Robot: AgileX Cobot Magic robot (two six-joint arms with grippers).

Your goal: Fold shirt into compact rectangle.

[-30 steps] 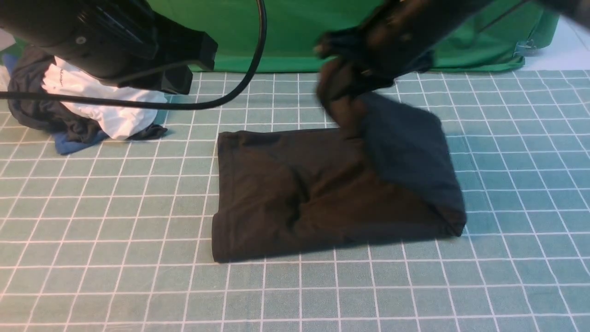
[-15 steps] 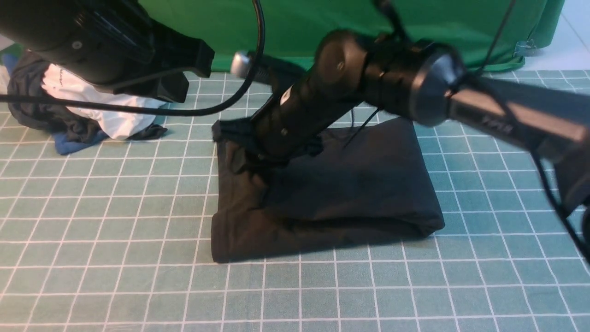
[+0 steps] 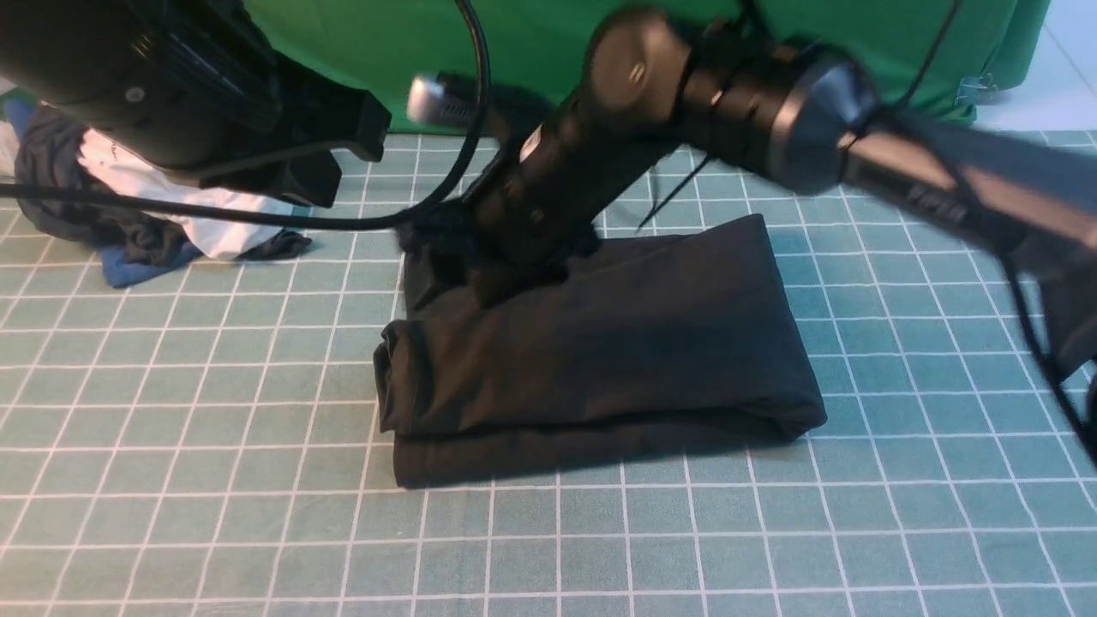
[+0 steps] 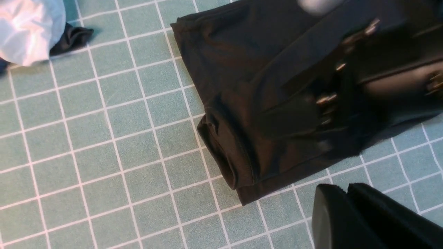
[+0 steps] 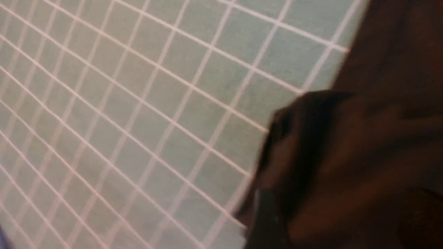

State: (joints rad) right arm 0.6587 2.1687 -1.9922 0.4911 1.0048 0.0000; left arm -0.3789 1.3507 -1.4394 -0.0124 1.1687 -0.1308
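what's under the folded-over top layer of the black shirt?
Another layer of the same shirt: its lower edge shows along the near side and at the left end, lying on the checked green table cover. Anything between the layers is covered.

Black throughout: round, matte housings on the left arm (image 3: 146,77) at upper left, trailing a looped black cable (image 3: 463,111). Cylindrical segments on the right arm (image 3: 686,111) across the top, grey ring at one joint, silver knob (image 3: 428,98), small white label, thin wires, brass-coloured screws (image 4: 325,100).
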